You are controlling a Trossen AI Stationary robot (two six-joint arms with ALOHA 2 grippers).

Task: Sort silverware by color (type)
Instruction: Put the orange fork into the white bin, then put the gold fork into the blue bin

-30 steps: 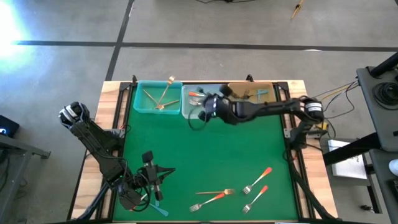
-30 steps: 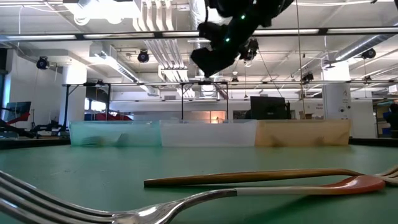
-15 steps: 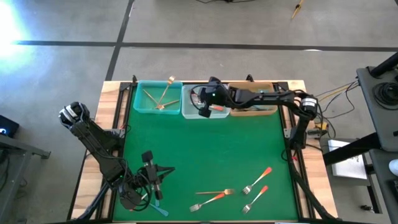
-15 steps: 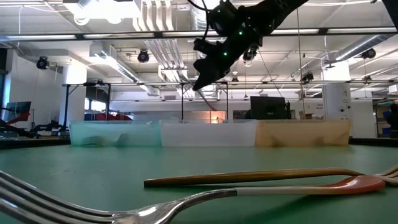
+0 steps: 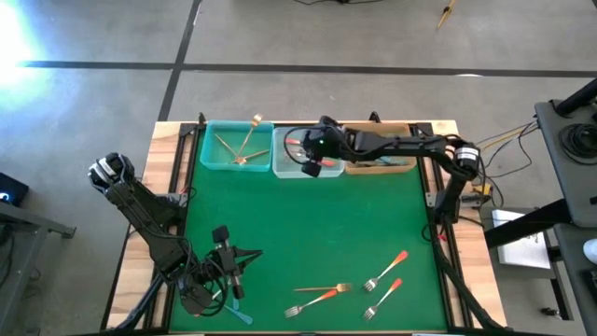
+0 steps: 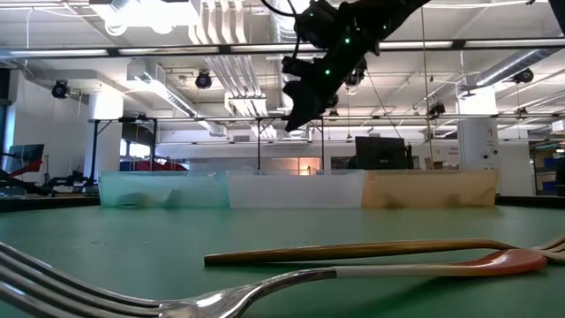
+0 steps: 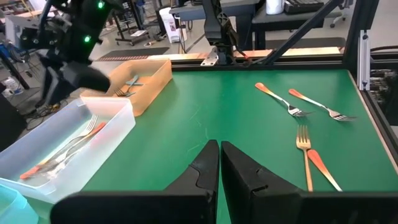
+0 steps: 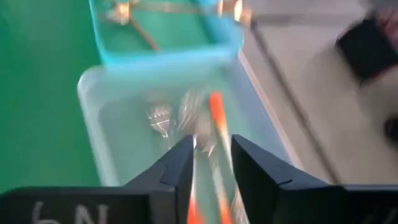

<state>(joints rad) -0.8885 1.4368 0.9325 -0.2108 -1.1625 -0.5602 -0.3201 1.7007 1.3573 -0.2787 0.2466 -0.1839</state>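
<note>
- We see the right hand (image 5: 311, 161) hanging over the clear rectangular plastic bin (image 5: 288, 171), the middle of three bins along the far edge of the green counter (image 5: 308, 233); its fingers stand a little apart, with nothing gripped between them.
- In that clear bin lie slim silver forks with orange-red handles (image 8: 216, 115), jumbled and overlapping.
- The teal rectangular plastic bin (image 5: 210, 163) beside it holds thin all-gold forks (image 5: 239, 147), crossed over one another.
- The tan rectangular plastic bin (image 7: 149, 78) holds teal-blue-handled forks (image 7: 129, 81).
- Near the counter's front edge lie three loose orange-red-handled forks (image 5: 384, 270) and one loose gold fork (image 5: 326, 287), close together.
- The left hand (image 7: 219, 163) hovers at the front left corner, fingers pressed together and empty.
</note>
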